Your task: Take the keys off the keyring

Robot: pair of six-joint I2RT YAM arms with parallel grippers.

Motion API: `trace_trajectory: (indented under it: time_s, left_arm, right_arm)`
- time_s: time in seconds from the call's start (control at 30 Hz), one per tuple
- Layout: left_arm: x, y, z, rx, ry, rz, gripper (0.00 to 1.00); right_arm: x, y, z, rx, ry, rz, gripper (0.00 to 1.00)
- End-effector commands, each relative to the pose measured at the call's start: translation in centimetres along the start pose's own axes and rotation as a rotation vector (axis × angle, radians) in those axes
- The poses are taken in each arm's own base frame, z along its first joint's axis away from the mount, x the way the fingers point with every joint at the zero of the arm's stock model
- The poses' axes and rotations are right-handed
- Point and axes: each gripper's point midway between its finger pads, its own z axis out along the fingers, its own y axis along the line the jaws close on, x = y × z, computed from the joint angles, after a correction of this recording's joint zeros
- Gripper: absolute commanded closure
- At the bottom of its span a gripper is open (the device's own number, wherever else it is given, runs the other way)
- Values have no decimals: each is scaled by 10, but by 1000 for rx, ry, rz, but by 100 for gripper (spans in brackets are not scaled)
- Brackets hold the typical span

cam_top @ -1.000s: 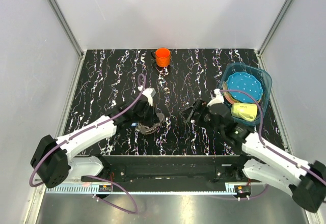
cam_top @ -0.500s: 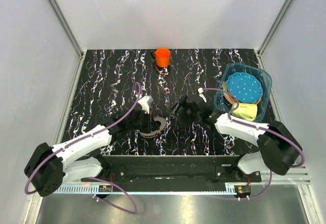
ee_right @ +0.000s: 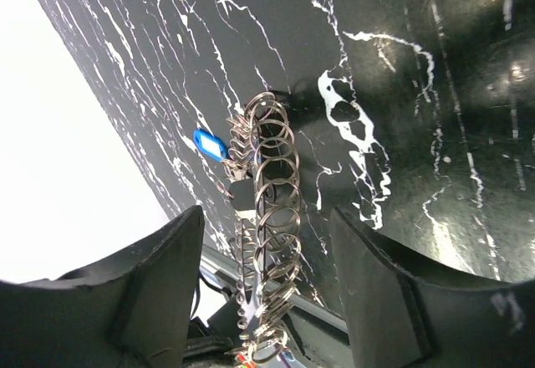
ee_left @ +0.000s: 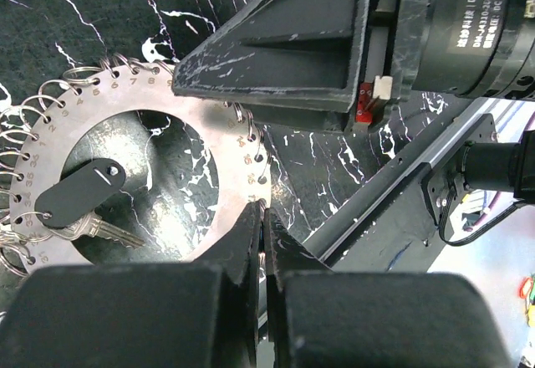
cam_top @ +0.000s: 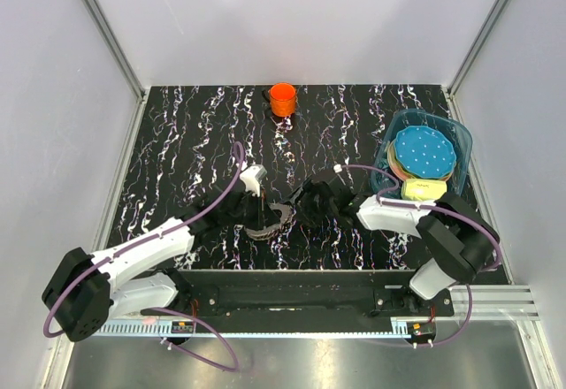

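Note:
The keyring (ee_left: 142, 92) is a flat silver ring plate with numbered holes and several small wire split rings round its rim. A key with a black head (ee_left: 79, 192) hangs in its open centre. My left gripper (ee_left: 261, 213) is shut on the plate's rim. In the top view the keyring (cam_top: 274, 220) is held just above the table by the left gripper (cam_top: 263, 215). My right gripper (cam_top: 302, 205) is open right beside it. In the right wrist view the split rings (ee_right: 272, 176) show edge-on between the open right gripper's (ee_right: 266, 217) fingers, with a small blue tag (ee_right: 209, 144) behind.
An orange cup (cam_top: 283, 98) stands at the table's far edge. A blue bin (cam_top: 462, 137) at the right holds a blue dotted disc (cam_top: 423, 152) and a yellow object (cam_top: 423, 193). The black frame rail (cam_top: 292, 285) runs along the near edge.
My right gripper has moved left from beside the bin to the keyring. My left gripper has kept its hold on the keyring and shifted slightly right.

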Motion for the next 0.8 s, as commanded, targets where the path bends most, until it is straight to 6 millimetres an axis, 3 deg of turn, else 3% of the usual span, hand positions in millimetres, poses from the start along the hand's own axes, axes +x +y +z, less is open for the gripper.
trace_trajectory:
  time_s: [0.0, 0.1, 0.13, 0.2, 0.27, 0.37, 0.4, 0.43, 0.57, 0.7, 0.77]
  left_arm:
    - [-11, -18, -2, 89, -57, 6, 100]
    - [-14, -22, -3, 110, -73, 6, 100]
    - [-15, -24, -3, 115, -72, 7, 100]
    - [-18, -28, -6, 126, -80, 18, 99]
    - [-22, -29, -14, 117, -85, 52, 90]
    - [-41, -36, -35, 90, -143, 132, 61]
    - [-57, -43, -45, 82, -182, 165, 53]
    - [-64, -44, -52, 63, -197, 195, 40]
    - [-91, -43, -88, -58, -226, 346, 31]
    - [-104, -35, -105, -136, -244, 426, 28]
    - [-105, -43, -109, -100, -236, 470, 28]
  right_arm:
    - [9, 41, 2, -121, 38, 8, 36]
    - [9, 45, -1, -150, 38, -16, 55]
    - [8, 46, -2, -157, 29, -27, 70]
    - [3, 55, -11, -197, 2, -97, 84]
    - [0, 67, -21, -239, -26, -178, 97]
    - [-4, 90, -45, -313, -69, -409, 100]
    - [-5, 99, -60, -356, -98, -538, 100]
    - [-7, 106, -70, -383, -116, -602, 100]
    - [-4, 125, -118, -495, -176, -944, 100]
    - [-5, 128, -169, -615, -313, -1329, 100]
    - [2, 126, -184, -671, -331, -1428, 100]
